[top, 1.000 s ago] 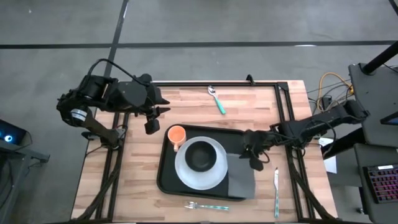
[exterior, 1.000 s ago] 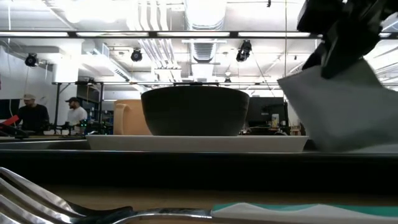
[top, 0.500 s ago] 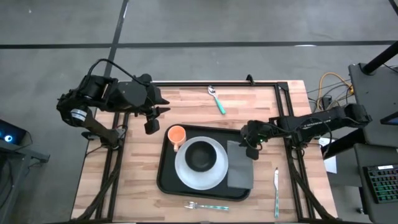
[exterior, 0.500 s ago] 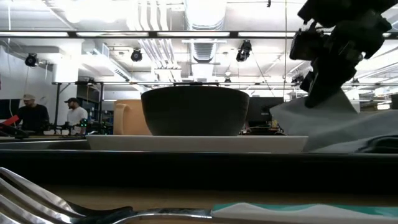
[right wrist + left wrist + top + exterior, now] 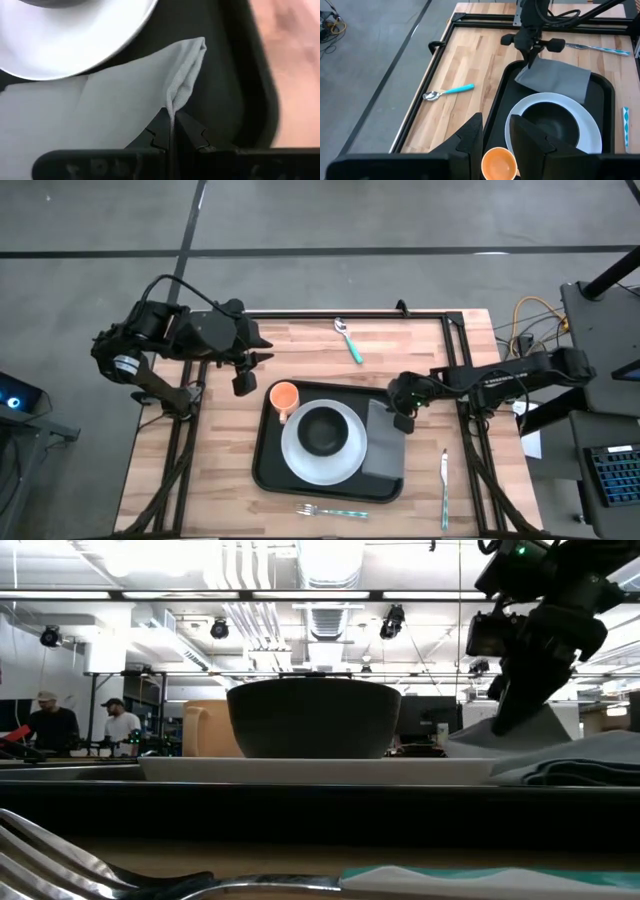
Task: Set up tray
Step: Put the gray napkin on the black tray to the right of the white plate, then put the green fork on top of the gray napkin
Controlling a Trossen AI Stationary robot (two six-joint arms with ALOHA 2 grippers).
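Observation:
The black tray (image 5: 268,465) lies on the wooden table and carries a white plate (image 5: 300,462) with a dark bowl (image 5: 322,430), an orange cup (image 5: 284,395) and a grey folded napkin (image 5: 384,452) beside the plate. My right gripper (image 5: 402,418) is over the napkin's far right corner and shut on it; it also shows in the low view (image 5: 522,712) and the left wrist view (image 5: 530,59). My left gripper (image 5: 243,376) waits open above the table, left of the tray's far left corner. My right gripper pinches the napkin's far right corner (image 5: 172,107) between its two fingers (image 5: 159,129). A raised ridge of cloth runs into the jaws. The fingers come from above, slanting in from the table's right. That corner is lifted a little; the rest of the napkin (image 5: 557,80) lies on the tray.
A teal-handled spoon (image 5: 348,340) lies on the wood beyond the tray. A fork (image 5: 330,510) lies near the table's front edge, and a knife (image 5: 445,480) sits right of the tray. The table frame's black rails (image 5: 455,370) run along the far and right sides. People stand in the room behind (image 5: 50,725).
My right gripper, still shut on the napkin, has moved toward the table's far edge and slightly left, and has come lower. The napkin, first held up steeply, has been drawn along with it and now lies nearly flat on the tray with only the held corner raised.

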